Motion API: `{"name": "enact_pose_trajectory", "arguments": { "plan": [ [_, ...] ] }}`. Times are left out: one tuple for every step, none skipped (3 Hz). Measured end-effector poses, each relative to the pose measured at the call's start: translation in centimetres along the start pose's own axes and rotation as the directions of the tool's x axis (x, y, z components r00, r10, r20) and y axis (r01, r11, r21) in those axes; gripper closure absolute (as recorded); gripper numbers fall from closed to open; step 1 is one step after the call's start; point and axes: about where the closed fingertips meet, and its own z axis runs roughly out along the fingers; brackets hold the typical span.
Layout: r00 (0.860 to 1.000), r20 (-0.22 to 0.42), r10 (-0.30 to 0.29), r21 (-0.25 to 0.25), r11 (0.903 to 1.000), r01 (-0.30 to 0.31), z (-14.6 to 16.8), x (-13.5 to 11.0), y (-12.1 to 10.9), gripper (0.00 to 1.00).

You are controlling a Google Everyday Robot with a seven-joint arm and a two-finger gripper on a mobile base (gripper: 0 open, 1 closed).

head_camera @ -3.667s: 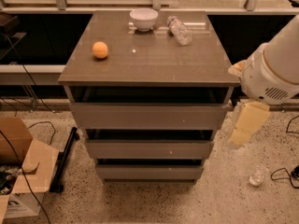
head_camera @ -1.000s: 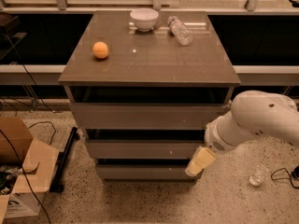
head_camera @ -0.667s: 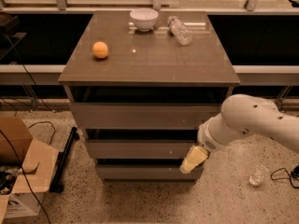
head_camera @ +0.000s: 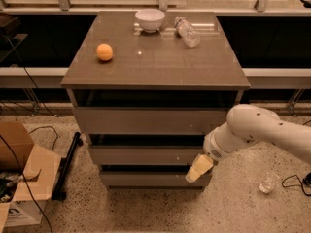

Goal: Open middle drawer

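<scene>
The cabinet has three grey-taupe drawer fronts stacked under its brown top. The middle drawer is shut, its front flush between the top drawer and the bottom drawer. My gripper is a cream-coloured tip on the white arm. It hangs in front of the right end of the drawers, at the lower edge of the middle drawer front and over the gap above the bottom drawer.
On the cabinet top lie an orange, a white bowl and a plastic bottle on its side. A cardboard box and cables sit on the floor at the left. A clear cup lies on the floor at the right.
The arm has swung down and left from beside the cabinet's right edge. The gripper now sits in front of the right end of the middle and bottom drawers. The drawers have not moved.
</scene>
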Motion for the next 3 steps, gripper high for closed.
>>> {"name": "enact_pose_trajectory", "arguments": {
  "plan": [
    [0.999,0.017,0.036,-0.013,0.9993,-0.036,2.2,0.5,-0.2,0.0],
    [0.996,0.073,0.051,-0.012,0.9987,-0.05,4.8,0.8,-1.3,0.0],
    [0.99,0.129,0.06,-0.004,0.9982,-0.06,7.5,0.9,-3.4,0.0]
  ]
}}
